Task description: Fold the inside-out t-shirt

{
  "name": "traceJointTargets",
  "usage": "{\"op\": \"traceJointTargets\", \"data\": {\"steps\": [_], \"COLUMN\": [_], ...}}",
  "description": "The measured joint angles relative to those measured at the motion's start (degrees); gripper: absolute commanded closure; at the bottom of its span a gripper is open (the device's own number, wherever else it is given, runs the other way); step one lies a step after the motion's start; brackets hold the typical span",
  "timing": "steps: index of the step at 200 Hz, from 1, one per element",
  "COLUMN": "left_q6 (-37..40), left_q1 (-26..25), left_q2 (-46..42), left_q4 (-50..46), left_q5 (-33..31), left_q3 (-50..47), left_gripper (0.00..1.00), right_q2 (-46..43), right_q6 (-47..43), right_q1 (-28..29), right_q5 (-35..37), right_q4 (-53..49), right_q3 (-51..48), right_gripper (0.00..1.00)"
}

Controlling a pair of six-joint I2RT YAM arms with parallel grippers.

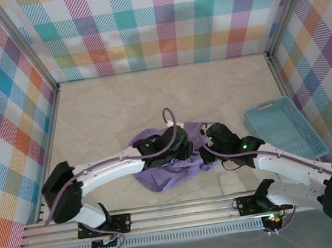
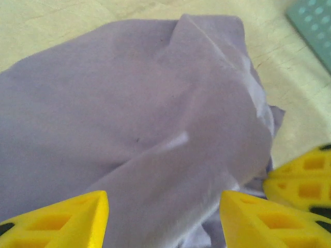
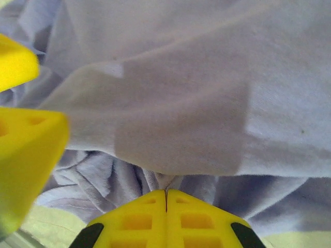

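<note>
One crumpled lavender-purple thin-fabric t-shirt [image 1: 167, 176], unspread: your right gripper [image 3: 166, 192] pinches its fold, left gripper [image 2: 163, 199] gapes open; next, pull it flat.

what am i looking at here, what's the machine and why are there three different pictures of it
These are two robot arms bolted at the near edge of a table. The wide picture comes from a fixed camera above and behind them: the left arm is on the left, the right arm on the right. The other two pictures come from small cameras on each wrist, looking along that arm's yellow jaws. On the table lie a crumpled purple t-shirt, which both arms reach into, and a light blue basket off to the right. In the left wrist picture the left jaws stand open over the cloth. In the right wrist picture the right jaws are closed, and the cloth bunches at their tips, so they seem to pinch a fold of it.
</note>
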Motion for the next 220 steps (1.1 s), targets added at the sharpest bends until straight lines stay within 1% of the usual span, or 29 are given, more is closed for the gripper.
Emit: {"op": "traceJointTargets", "data": {"steps": [19,37,50,72,111,126,146,162,176,191,220], "left_q6": [1.4,2.5,3.4,4.0,3.4,2.3,0.7,-0.9,-2.0,-2.5,-2.7], "left_q1": [0.0,0.0,-0.1,0.0,1.7,3.3,6.9,10.5,12.6,13.6,13.2], "left_q2": [5.0,6.7,6.7,6.9,8.8,10.2,11.6,12.8,13.8,15.0,16.0], "left_q4": [-0.9,-1.6,-2.1,-2.6,-2.7,-2.9,-2.9,-3.1,-3.1,-3.5,-4.0], "left_q5": [0.3,0.6,0.6,-0.5,-2.7,-3.0,-2.8,-1.5,-0.2,0.9,2.7], "left_q3": [1.7,1.7,1.7,2.7,4.9,5.9,7.0,7.7,8.0,8.3,8.4], "left_gripper": [0.38,0.32,0.33,0.49,0.92,1.00,1.00,1.00,1.00,1.00,0.99], "right_q2": [0.0,0.0,0.0,0.0,-0.2,-1.1,-2.6,-3.9,-4.7,-5.6,-7.0], "right_q6": [1.1,2.0,2.3,2.6,3.4,3.6,4.0,5.1,6.4,8.4,11.9], "right_q1": [0.0,0.0,0.0,0.0,0.3,1.0,2.8,4.3,5.3,5.7,5.7], "right_q5": [0.7,1.6,2.1,2.3,2.4,2.5,3.1,3.8,4.6,5.5,6.3], "right_q4": [-0.4,-0.5,-0.5,-0.5,-0.4,-0.4,-0.5,-0.5,-0.5,-0.7,-0.6], "right_q3": [-0.3,-0.3,-0.3,-0.3,-1.2,-1.9,-2.9,-3.8,-4.7,-6.0,-9.3], "right_gripper": [1.00,1.00,1.00,1.00,1.00,1.00,1.00,1.00,1.00,1.00,1.00]}}
